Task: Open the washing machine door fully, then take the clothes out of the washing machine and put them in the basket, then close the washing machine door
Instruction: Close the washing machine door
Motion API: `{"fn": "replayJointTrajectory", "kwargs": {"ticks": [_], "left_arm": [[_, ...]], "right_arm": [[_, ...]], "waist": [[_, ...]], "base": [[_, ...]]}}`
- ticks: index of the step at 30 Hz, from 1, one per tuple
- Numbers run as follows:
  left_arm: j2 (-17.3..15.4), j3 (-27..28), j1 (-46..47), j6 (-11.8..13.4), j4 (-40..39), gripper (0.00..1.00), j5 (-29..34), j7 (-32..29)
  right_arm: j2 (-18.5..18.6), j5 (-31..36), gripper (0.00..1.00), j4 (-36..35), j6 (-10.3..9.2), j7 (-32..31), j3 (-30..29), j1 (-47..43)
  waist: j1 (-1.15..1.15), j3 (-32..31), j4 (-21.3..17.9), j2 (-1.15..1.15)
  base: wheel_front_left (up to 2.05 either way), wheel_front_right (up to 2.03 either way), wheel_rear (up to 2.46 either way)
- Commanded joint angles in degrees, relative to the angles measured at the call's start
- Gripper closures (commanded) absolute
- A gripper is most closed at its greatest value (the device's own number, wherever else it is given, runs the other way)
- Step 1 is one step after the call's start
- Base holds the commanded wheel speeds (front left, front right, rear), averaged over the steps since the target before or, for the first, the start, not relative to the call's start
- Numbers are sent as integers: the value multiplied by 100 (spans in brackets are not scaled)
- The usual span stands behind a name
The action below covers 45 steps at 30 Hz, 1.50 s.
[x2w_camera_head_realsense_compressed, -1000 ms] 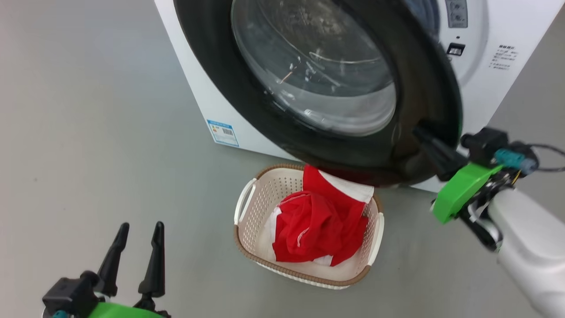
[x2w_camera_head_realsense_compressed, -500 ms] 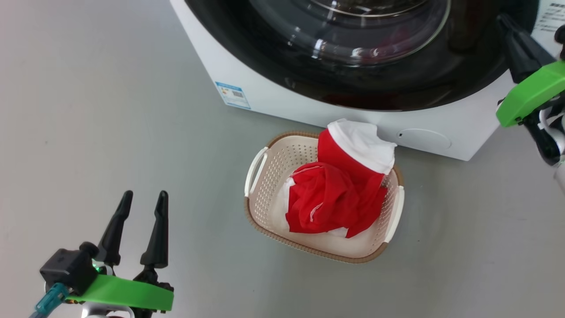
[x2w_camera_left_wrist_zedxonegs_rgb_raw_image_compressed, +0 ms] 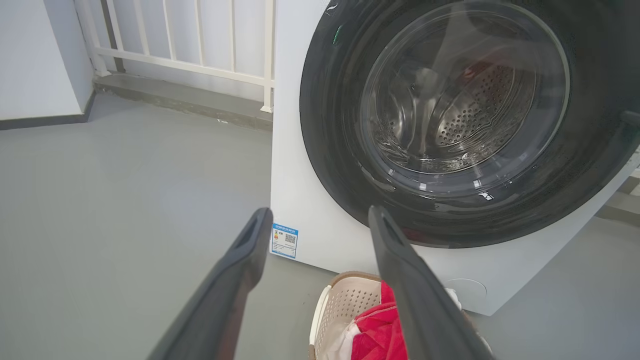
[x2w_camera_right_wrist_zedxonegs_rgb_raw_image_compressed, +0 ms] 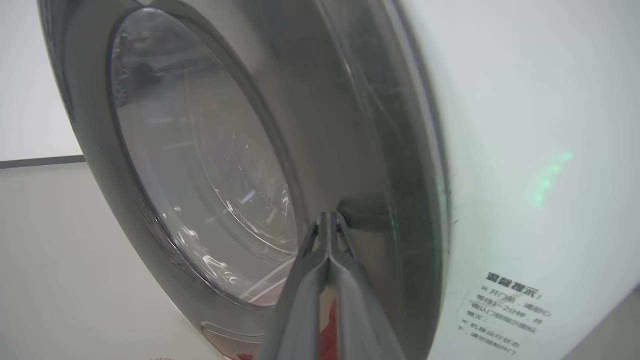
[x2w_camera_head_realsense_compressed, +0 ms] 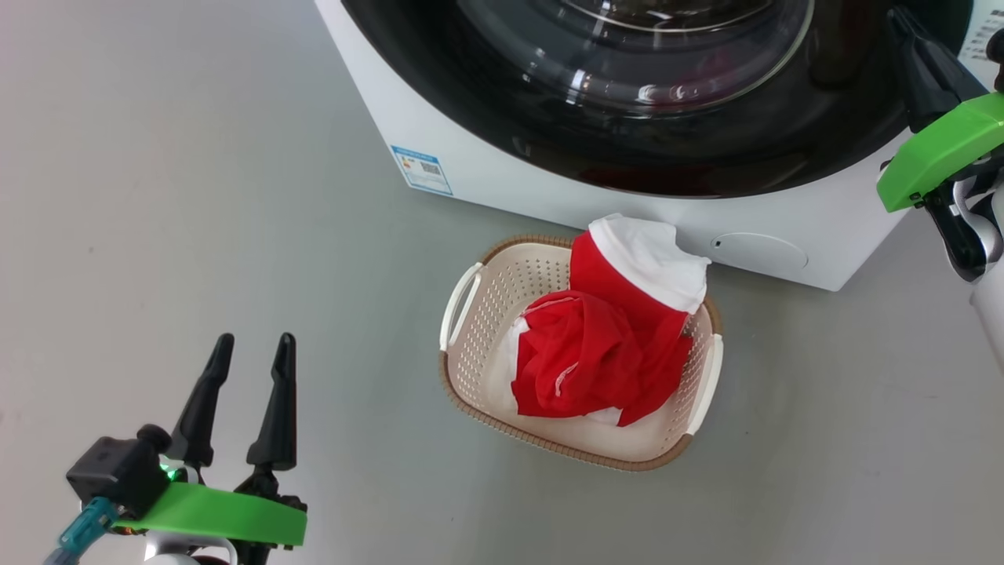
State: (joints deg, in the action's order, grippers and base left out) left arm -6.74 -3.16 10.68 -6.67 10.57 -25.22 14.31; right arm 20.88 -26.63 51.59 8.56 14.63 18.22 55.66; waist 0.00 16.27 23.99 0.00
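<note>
Status: left claw (x2w_camera_head_realsense_compressed: 255, 343) has its fingers spread as wide as they go, with nothing between them, and hangs above the grey floor (x2w_camera_head_realsense_compressed: 196, 196). The basket (x2w_camera_head_realsense_compressed: 486, 329) stands on the floor ahead of this claw and to its right, well apart from it. The clothes (x2w_camera_head_realsense_compressed: 604, 353), red with white bands, lie heaped inside the basket. One white-edged fold rises over the far rim on the side of the washing machine (x2w_camera_head_realsense_compressed: 549, 196).

Beyond the left claw's fingertips in its wrist view, the washing machine door (x2w_camera_left_wrist_zedxonegs_rgb_raw_image_compressed: 340, 150) lies flat against the machine's white front. The perforated steel drum (x2w_camera_left_wrist_zedxonegs_rgb_raw_image_compressed: 475, 115) shows through the glass. Whether the door is latched cannot be told. A blue label (x2w_camera_head_realsense_compressed: 421, 169) sits low on the front, between the two left fingers in that view. A small round flap (x2w_camera_head_realsense_compressed: 759, 251) sits just behind the basket.

The right claw (x2w_camera_right_wrist_zedxonegs_rgb_raw_image_compressed: 328, 216) has its fingers pressed together, gripping nothing. Its tips meet the glossy black rim of the door near the rim's outer edge. The white panel with printed text (x2w_camera_right_wrist_zedxonegs_rgb_raw_image_compressed: 510, 310) lies to this claw's right.
</note>
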Motion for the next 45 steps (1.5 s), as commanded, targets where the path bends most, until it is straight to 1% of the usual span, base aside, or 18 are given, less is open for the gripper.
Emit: {"fn": "replayJointTrajectory", "kwargs": {"ticks": [1, 2, 3, 4, 5, 6, 7, 8, 17, 24, 29, 36, 37, 38, 43, 45], "left_arm": [[-157, 222, 139, -41, -102, 0, -21, 68], [-164, 216, 138, -46, -99, 0, -40, 68], [-176, 211, 133, -50, -92, 0, -59, 68], [-195, 206, 124, -54, -85, 0, -73, 68], [-223, 199, 115, -57, -77, 0, -76, 68], [-254, 187, 110, -59, -69, 0, -80, 68], [-285, 171, 115, -61, -76, 0, -82, 68], [-311, 156, 124, -63, -84, 0, -84, 68], [-529, 78, 127, -70, -104, 0, -112, 43], [-598, 49, 55, -65, -164, 0, -158, -28], [-641, 42, -81, 5, -238, 0, -144, -93], [-661, 30, -331, 165, -317, 0, -102, -175], [-661, 30, -331, 165, -317, 0, -102, -175], [-671, 27, -397, 206, -345, 0, -81, -179], [-701, 49, -511, 288, -389, 0, -54, -177], [-709, 72, -597, 342, -423, 0, -49, -164]], "right_arm": [[88, 29, 100, -196, -108, 37, -136, 6], [45, 41, 100, -267, -108, 37, -137, -78], [8, 51, 87, -329, -108, 37, -144, -166], [-29, 60, 69, -399, -108, 37, -147, -254], [-64, 56, 60, -468, -108, 37, -139, -337], [-93, 47, 45, -544, -108, 37, -137, -407], [-107, 43, 5, -616, -108, 37, -138, -470], [-114, 34, 0, -680, -108, 37, -140, -535], [-220, -60, 0, -1333, -108, 37, -241, -1223], [-358, -83, 0, -1946, -108, 37, -373, -1977], [-467, -122, 0, -2363, -108, 37, -450, -2555], [-569, -132, 0, -2815, -108, 37, -499, -3218], [-569, -132, 0, -2815, -108, 37, -499, -3218], [-609, -123, 0, -2940, -108, 37, -547, -3389], [-683, -77, 0, -3167, -108, 37, -645, -3693], [-757, -7, 0, -3361, -108, 37, -730, -3917]], "waist": [[0, -70, -53, 0], [0, -110, -71, 0], [0, -155, -89, 0], [0, -206, -110, 0], [0, -253, -133, 0], [0, -287, -159, 0], [0, -318, -182, 0], [0, -355, -202, 0], [0, -720, -498, 0], [0, -1045, -879, 0], [0, -1271, -1210, 0], [0, -1510, -1667, 0], [0, -1510, -1667, 0], [0, -1551, -1773, 0], [0, -1616, -1964, 0], [0, -1660, -2083, 0]], "base": [[0, 0, 0], [0, 0, 0], [0, 0, 0], [0, 0, 0], [0, 0, 0], [0, 0, 0], [0, 0, 0], [0, 0, 0], [0, 0, 0], [0, 0, 0], [0, 0, 0], [0, 0, 0], [0, 0, 0], [0, 0, 0], [0, 0, 0], [0, 0, 0]]}}
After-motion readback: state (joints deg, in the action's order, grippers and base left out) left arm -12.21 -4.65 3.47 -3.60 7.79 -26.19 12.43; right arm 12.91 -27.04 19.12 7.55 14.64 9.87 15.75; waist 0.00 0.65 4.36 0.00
